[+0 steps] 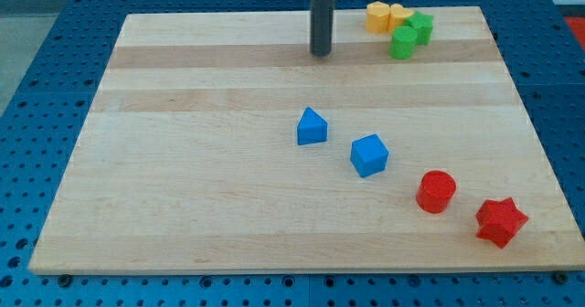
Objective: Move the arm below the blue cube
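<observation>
Camera view: my tip (321,54) at top centre of wooden board (183,161), well apart from blue cube (369,155), which sits centre-right w/ blue triangular block (312,127) just upper left. No claw on rod, so open/closed n/a.

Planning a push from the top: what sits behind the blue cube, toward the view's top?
Bare wooden board lies behind the blue cube; my tip stands farther up-left. The cube's rear faces are hidden.

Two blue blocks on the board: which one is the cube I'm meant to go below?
The blue cube is the one further toward the view's right and bottom, nearer the red cylinder. The other, the blue triangular block, has a peaked top. My tip is above both.
</observation>
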